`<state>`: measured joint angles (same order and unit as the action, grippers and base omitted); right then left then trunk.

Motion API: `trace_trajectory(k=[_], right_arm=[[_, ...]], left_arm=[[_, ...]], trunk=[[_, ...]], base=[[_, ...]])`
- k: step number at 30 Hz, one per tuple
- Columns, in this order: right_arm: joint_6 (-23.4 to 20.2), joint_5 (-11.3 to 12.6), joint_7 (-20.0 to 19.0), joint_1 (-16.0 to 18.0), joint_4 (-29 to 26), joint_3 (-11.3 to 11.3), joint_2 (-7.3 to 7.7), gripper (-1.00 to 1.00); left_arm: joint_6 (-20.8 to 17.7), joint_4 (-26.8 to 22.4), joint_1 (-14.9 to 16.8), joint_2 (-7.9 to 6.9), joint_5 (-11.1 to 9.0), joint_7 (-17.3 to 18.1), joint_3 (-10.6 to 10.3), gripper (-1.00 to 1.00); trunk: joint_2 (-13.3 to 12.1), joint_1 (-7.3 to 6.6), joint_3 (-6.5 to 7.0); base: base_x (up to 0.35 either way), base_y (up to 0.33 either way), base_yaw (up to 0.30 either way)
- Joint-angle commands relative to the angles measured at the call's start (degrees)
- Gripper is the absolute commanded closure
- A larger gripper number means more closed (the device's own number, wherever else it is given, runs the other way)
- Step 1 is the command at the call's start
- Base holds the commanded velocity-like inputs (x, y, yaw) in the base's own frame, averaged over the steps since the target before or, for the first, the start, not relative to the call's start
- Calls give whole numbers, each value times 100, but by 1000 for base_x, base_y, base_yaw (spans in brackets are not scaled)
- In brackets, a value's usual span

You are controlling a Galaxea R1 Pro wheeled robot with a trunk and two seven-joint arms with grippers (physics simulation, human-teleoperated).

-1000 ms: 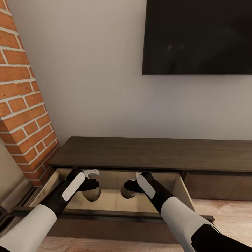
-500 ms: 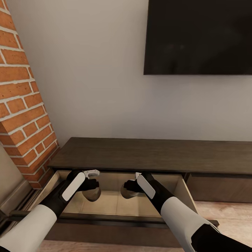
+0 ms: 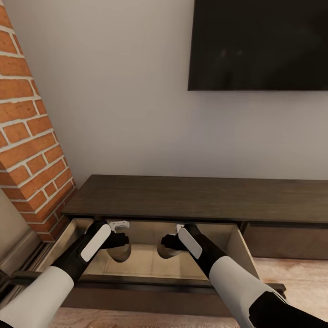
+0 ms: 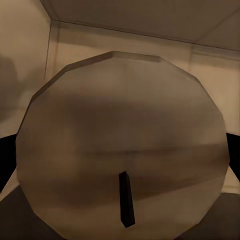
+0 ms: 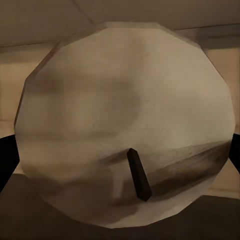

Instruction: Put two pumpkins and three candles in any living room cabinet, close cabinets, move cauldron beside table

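Head view: each claw, left claw [image 3: 119, 246] and right claw [image 3: 167, 246], is gripping a stubby grey-brown candle [image 3: 121, 252] [image 3: 166, 251] directly above the light tan drawer floor [image 3: 143, 262] of the dark-brown wooden cabinet [image 3: 196, 198].

Cabinet [image 3: 200, 198]: long, low, dark-brown wood, standing on a light wooden floor [image 3: 296, 278] against the wall. Top bare. One drawer [image 3: 237, 243] pulled open, interior light tan.

left hand [image 3: 119, 241]: fingertips hidden behind the candle [image 3: 120, 251] it holds; whether that candle touches the drawer floor cannot be told.
right hand [image 3: 169, 243]: fingers masked by its own candle [image 3: 166, 249].
cabinet [image 3: 200, 200]: cut off at the head view's right edge.
wrist views: each candle's end face [image 4: 122, 160] [image 5: 125, 135] blocks most of the drawer interior.
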<state>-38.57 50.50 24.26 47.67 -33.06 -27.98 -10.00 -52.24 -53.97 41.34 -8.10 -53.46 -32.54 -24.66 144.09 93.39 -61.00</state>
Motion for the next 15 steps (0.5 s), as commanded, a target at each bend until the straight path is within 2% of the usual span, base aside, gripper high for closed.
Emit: trace_trajectory(k=[1,12,15], right_arm=[[7,67,52,5,-6,-15,0,100],[22,24,52,5,-17,-17,0,100],[149,7,52,5,-26,-66,0,100]], left_arm=[[4,-8,5,-7,-59,-56,-21,100],[24,-8,5,-6,-59,-59,-21,100],[29,-8,5,-2,-59,-59,-21,100]], trunk=[[5,1,-28],[19,29,-272],[23,37,-338]], base=[[0,0,0],[0,0,0],[0,0,0]])
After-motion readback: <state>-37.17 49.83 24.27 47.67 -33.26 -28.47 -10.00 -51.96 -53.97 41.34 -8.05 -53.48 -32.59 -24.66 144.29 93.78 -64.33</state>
